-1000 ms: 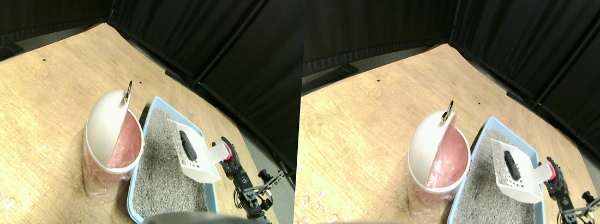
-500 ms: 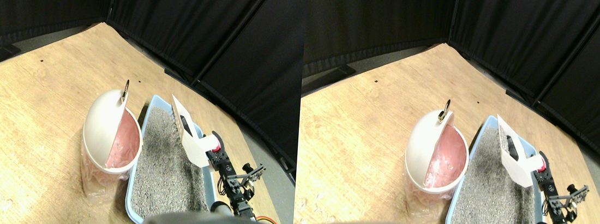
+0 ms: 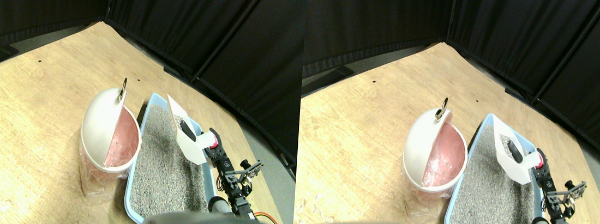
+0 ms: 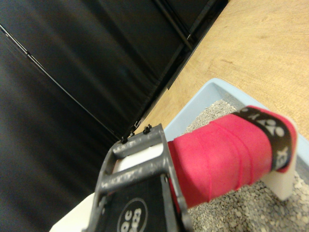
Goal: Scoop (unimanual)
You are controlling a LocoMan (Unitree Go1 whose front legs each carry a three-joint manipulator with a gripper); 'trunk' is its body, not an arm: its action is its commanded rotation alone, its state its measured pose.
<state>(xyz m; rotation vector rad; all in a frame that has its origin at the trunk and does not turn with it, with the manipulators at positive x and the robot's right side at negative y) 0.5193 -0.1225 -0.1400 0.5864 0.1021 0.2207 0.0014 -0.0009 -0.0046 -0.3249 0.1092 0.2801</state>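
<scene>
The right gripper (image 3: 214,146) is clamped on the red-wrapped handle (image 4: 222,157) of the white scoop (image 3: 185,132). The scoop is raised over the litter tray (image 3: 142,114), bin (image 3: 107,133) at nine o'clock. The scoop is judged light and stiff, best gripped at the wrap.

We see a white plastic scoop (image 3: 185,132) carrying a small black lump (image 3: 188,130), its thick handle wrapped in red tape (image 4: 219,157) ending in a black band with white markings (image 4: 270,133). The pale blue plastic litter tray (image 3: 135,181) is filled with speckled grey granules (image 3: 162,172). The white domed bin (image 3: 99,127) shows a translucent pink liner (image 3: 123,145). Our dark grey gripper frame (image 4: 135,191) stands against black curtains (image 3: 202,18), over a light wood-grain tabletop (image 3: 21,106).
</scene>
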